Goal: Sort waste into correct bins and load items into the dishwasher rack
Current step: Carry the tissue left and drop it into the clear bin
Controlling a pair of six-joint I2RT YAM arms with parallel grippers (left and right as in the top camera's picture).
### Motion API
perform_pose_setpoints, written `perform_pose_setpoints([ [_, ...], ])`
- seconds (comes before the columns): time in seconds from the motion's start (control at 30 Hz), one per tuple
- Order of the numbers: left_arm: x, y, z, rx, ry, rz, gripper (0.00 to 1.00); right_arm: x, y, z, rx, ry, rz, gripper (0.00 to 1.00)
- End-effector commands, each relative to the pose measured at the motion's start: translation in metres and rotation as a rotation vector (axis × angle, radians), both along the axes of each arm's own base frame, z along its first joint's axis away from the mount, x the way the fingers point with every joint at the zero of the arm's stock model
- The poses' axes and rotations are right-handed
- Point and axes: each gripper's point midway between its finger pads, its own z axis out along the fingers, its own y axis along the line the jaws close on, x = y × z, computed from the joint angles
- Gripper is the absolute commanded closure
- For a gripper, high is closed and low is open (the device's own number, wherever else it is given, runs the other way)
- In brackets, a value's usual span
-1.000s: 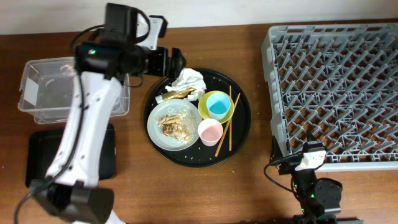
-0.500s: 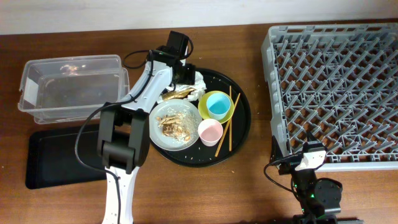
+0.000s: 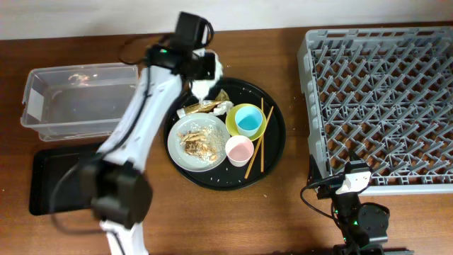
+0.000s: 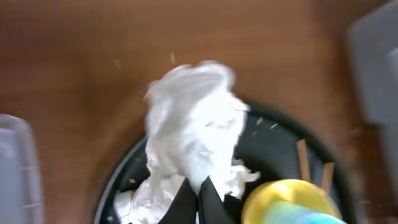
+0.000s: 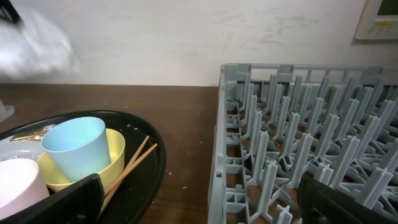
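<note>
Left hand (image 4: 199, 194): pinching crumpled white tissue (image 4: 193, 124), held over the rear rim of round black tray (image 3: 272, 161); not yet binned. Right hand (image 5: 199, 202): spread, empty, beside dishwasher rack (image 3: 382, 92), which holds nothing. Outstanding, all on the round tray: snack wrapper (image 3: 205, 108), food scraps (image 3: 198, 139) on plate (image 3: 177, 152), bowl (image 3: 260, 127), blue cup (image 3: 248, 122), pink cup (image 3: 238, 149), chopsticks (image 3: 256, 147). Judged barely begun.

White tissue (image 4: 193, 134), gold-brown wrapper (image 3: 205, 108), beige-brown scraps (image 3: 198, 142) flecked white, pale grey plate (image 3: 173, 145), light blue cup (image 3: 248, 122), yellow-green bowl (image 3: 262, 128), pink cup (image 3: 238, 149), tan chopsticks (image 3: 260, 156), glossy round black tray (image 3: 273, 150), grey peg-lattice rack (image 3: 382, 92), clear tub (image 3: 78, 106), matte black rectangular tray (image 3: 46, 180), brown wood-grain table (image 3: 212, 219).
</note>
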Motion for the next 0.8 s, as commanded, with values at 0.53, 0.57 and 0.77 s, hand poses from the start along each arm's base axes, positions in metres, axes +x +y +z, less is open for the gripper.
perform_pose_setpoints([
  [0.53,-0.036,0.290,0.005,0.017,0.146,0.814,0.01,0.000,0.003,-0.002,0.012,0.007,0.014,0.02],
  [0.57,-0.035,0.284,0.006,-0.014,0.150,0.796,0.01,0.000,0.003,-0.002,0.012,0.007,0.014,0.02],
  [0.77,-0.055,0.115,0.085,-0.302,0.071,0.090,0.01,0.000,0.003,-0.002,0.012,0.007,0.014,0.01],
])
